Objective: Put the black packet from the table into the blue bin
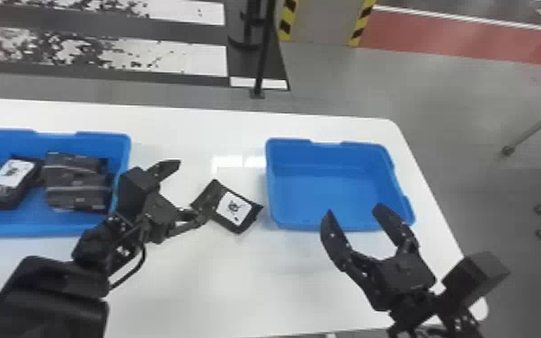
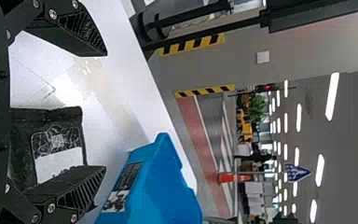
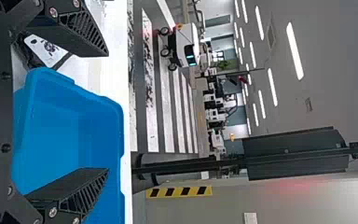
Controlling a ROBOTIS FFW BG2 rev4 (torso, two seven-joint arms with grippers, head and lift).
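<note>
The black packet [image 1: 234,209] with a white label lies on the white table between two blue bins. My left gripper [image 1: 192,191] stands open at its left side, one finger over the packet's near left edge. In the left wrist view the packet [image 2: 51,144] shows between and beyond the open left gripper [image 2: 103,112]. The right-hand blue bin [image 1: 328,189] holds nothing visible. At its near edge is my right gripper [image 1: 352,211], open and with nothing between its fingers; the right wrist view has the right gripper [image 3: 106,112] over the blue bin [image 3: 51,130].
At the left, another blue bin [image 1: 81,227] holds several black packets [image 1: 76,182], and the left forearm passes by its near right corner. The white table's [image 1: 328,123] right edge runs close beside the right-hand bin. A black post [image 1: 263,54] stands behind the table.
</note>
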